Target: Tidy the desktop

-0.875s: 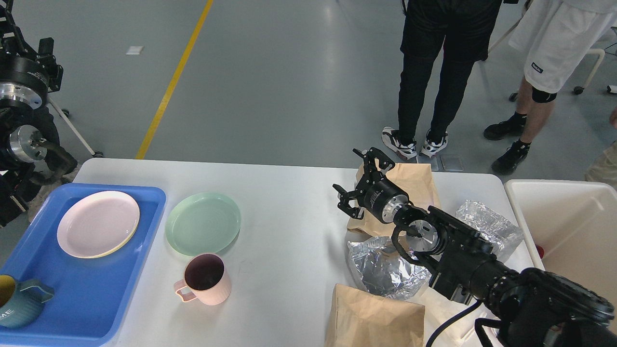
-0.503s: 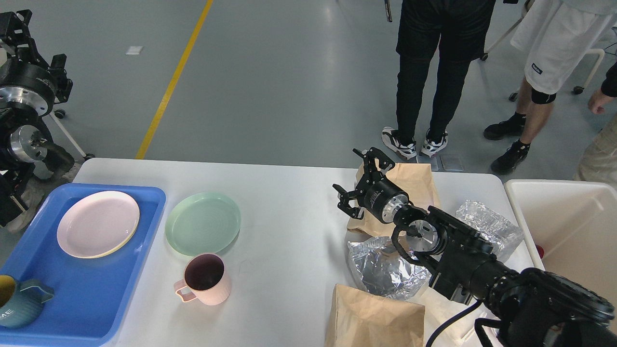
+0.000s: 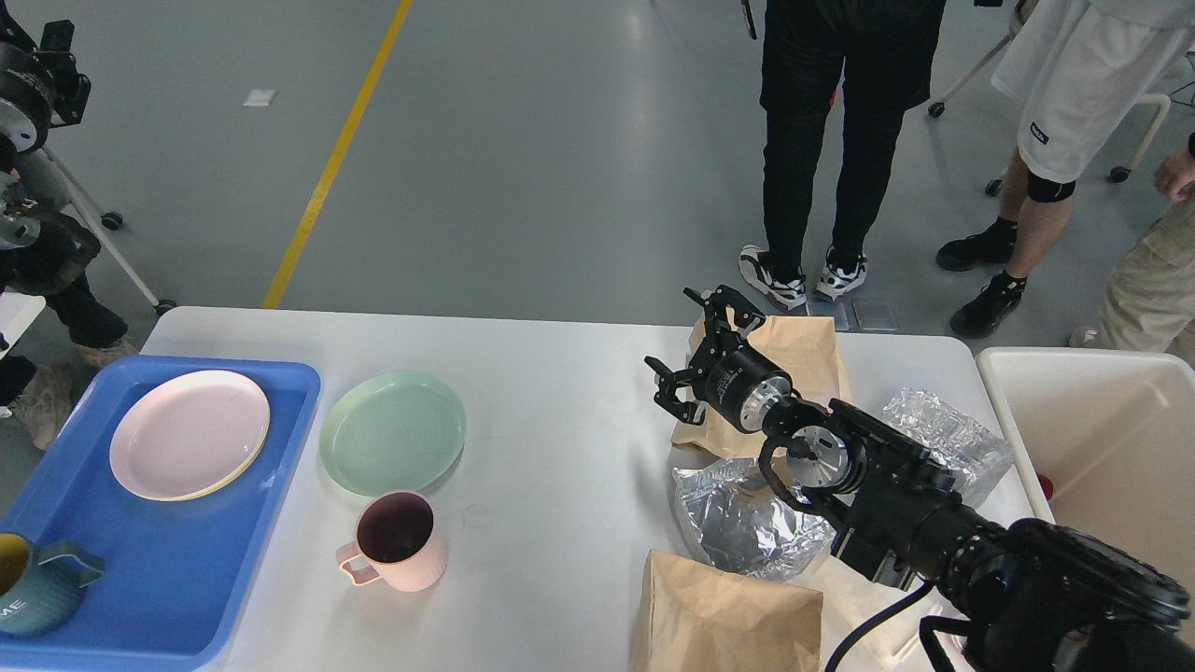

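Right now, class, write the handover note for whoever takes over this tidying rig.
Right end effector: open, empty, above the far paper bag.
Left end effector: at the frame's top-left edge, state unclear.
Done: pink plate and teal mug in the blue tray.
Left on the desktop: green plate, pink mug, two paper bags, two foil wrappers. Bin stands right.

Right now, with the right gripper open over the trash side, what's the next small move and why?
Probably lower the open right gripper onto the crumpled brown paper bag just behind it and close. It holds nothing, the bag still lies on the white rectangular desktop, and the cream plastic bin sits nearby.
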